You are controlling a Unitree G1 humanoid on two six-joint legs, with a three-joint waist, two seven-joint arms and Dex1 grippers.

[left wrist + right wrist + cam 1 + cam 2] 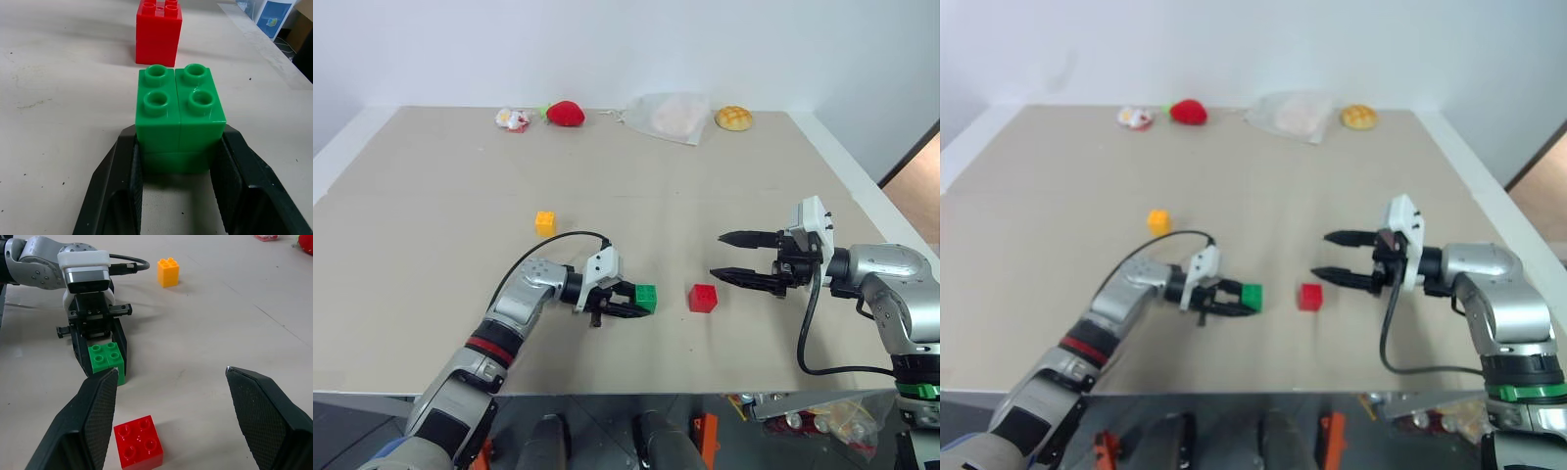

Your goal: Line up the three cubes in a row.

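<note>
The green cube (pixel 646 297) sits low on the table near its front, clamped between the black fingers of my left gripper (pixel 639 302), which points toward the right. In the left wrist view the green cube (pixel 179 117) fills the gap between both fingers. Just to its right stands the red cube (pixel 703 298) on the table, apart from it. My right gripper (pixel 727 256) hovers open to the right of the red cube, a little above the table, pointing left. The yellow-orange cube (pixel 545 223) stands alone farther back on the left.
Along the table's far edge lie a small white-and-red item (pixel 513 119), a red plush strawberry (pixel 566 113), a clear plastic bag (pixel 670 116) and a round bun (pixel 733 117). The table's right edge (pixel 862 196) runs close beside my right arm.
</note>
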